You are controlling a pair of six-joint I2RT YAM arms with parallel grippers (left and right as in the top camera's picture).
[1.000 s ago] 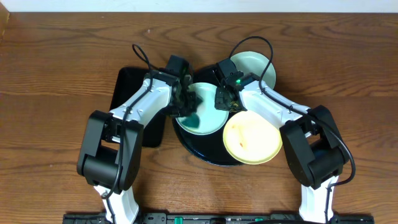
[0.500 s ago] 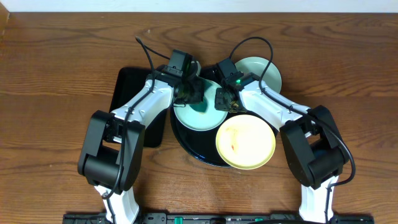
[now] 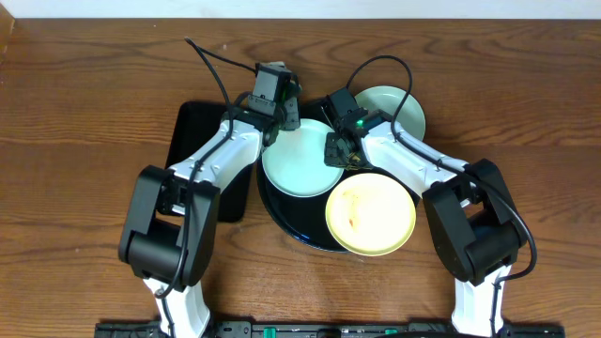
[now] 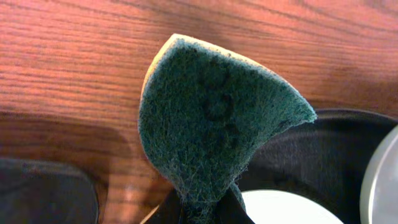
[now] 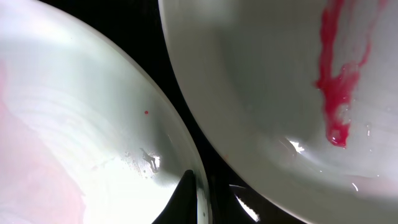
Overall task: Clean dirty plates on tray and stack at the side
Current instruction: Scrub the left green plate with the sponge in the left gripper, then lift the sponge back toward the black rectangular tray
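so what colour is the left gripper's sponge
The sponge is dark green with a yellowish edge; clearest from left wrist.

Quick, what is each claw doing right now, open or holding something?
Left gripper: shut on the green sponge.
Right gripper: looks shut on the mint plate, at its rim.

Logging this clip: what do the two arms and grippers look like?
The left arm and right arm have white link shells between black joint housings. The left gripper and right gripper are black. A thin black cable loops off each wrist, and a green light glows on the right one.
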